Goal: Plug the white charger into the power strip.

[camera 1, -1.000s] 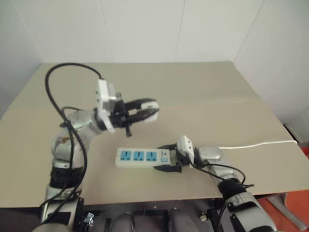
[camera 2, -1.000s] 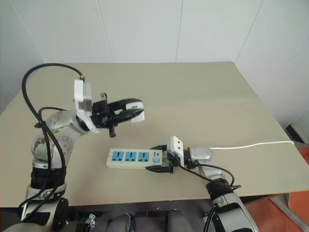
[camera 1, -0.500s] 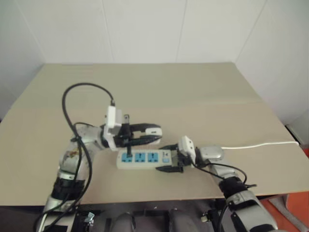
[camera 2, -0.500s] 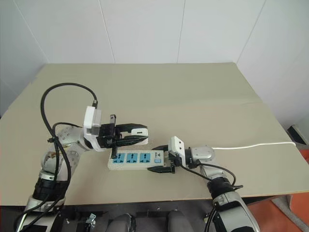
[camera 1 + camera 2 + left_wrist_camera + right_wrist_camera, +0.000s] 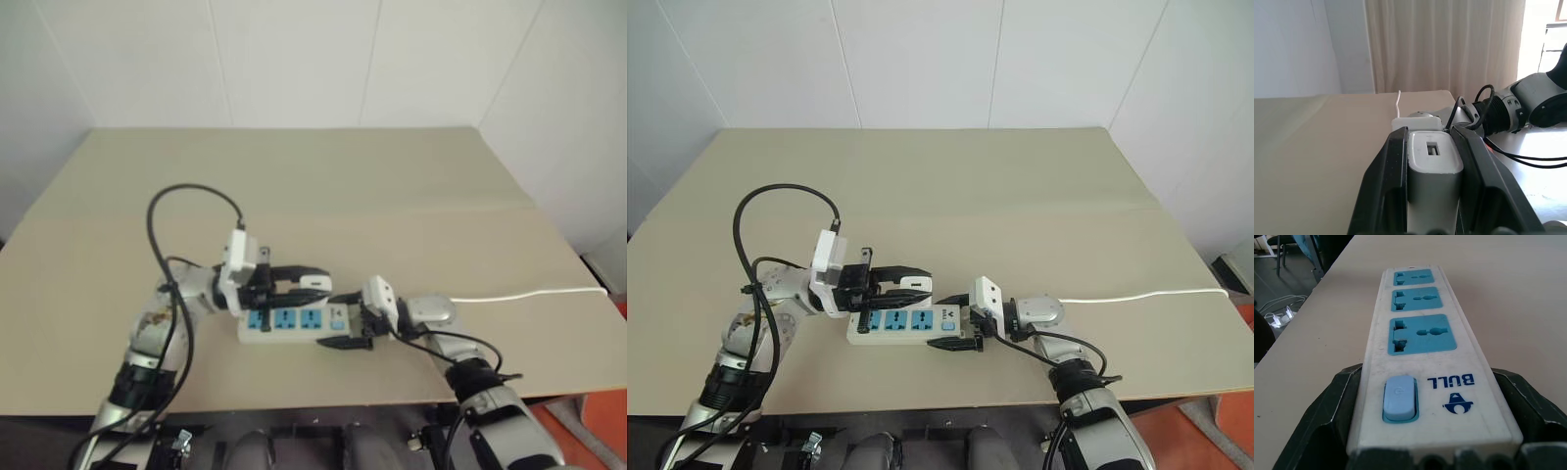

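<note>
The white charger [image 5: 1434,157] sits pinched between the two black fingers of my left gripper [image 5: 909,285], which I hold level, pointing toward my right side, just above the power strip [image 5: 896,323]. From my left wrist the charger shows a small rectangular port on its end face. The power strip lies flat on the tan table [image 5: 950,186], and my right gripper [image 5: 958,332] has its fingers spread wide around the switch end, one finger pressed against each long side. Past those fingers, along the strip, come the pale blue switch [image 5: 1398,398] first and then the three blue sockets. All three sockets stand free. A thin white cord [image 5: 1146,293] runs from behind my right gripper across the table toward its right edge. The tabletop is a plain matte beige with a faint seam across it. White panelled walls [image 5: 921,59] rise behind the far edge. My left wrist looks toward pale curtains [image 5: 1444,44].
</note>
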Controlling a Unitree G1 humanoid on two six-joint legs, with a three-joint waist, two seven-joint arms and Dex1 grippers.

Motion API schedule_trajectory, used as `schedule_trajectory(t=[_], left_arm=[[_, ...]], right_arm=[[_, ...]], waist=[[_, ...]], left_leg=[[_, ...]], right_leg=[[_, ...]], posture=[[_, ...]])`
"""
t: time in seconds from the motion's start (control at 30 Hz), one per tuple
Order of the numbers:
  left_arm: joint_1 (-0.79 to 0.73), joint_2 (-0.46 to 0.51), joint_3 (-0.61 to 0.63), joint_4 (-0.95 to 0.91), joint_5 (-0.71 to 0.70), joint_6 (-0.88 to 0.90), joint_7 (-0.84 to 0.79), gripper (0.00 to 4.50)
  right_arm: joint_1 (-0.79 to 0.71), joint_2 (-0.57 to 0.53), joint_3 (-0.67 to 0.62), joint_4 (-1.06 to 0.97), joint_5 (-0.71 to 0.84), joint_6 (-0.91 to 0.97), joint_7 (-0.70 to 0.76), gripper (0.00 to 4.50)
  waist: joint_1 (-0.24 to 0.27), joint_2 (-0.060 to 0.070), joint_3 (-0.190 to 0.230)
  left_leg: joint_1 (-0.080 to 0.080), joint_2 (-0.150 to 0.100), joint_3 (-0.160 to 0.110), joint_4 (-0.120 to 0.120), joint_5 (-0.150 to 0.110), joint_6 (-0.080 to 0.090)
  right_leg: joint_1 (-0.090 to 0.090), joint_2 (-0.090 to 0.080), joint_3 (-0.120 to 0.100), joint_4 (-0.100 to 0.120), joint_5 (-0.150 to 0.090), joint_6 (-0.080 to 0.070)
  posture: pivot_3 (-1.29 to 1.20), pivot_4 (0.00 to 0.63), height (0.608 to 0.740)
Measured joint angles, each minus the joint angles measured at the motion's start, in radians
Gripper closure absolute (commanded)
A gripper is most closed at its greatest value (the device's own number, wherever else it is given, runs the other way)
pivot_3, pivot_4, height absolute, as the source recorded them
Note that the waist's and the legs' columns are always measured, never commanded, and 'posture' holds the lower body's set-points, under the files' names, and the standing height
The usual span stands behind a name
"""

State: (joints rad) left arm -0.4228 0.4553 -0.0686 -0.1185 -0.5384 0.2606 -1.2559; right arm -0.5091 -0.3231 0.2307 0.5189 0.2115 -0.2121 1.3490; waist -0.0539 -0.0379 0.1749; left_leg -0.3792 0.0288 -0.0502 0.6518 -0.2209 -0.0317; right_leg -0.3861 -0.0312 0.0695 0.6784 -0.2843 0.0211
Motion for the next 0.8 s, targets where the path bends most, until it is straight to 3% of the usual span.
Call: schedule_trajectory(t=[0.8], left_arm=[[0.031,-0.020,-0.061,0.094,0.041,-0.057,-0.027,3.48]], right_arm=[[0.001,-0.003,0.000,-0.003,0.000,0.000,0.000,1.03]], waist=[[0.003,0.000,0.000]], left_leg=[[0.000,0.000,0.000,-0.001,0.000,0.000]], right_leg=[[0.000,0.001,0.000,-0.001,0.000,0.000]], posture=[[0.00,0.150,0.740]])
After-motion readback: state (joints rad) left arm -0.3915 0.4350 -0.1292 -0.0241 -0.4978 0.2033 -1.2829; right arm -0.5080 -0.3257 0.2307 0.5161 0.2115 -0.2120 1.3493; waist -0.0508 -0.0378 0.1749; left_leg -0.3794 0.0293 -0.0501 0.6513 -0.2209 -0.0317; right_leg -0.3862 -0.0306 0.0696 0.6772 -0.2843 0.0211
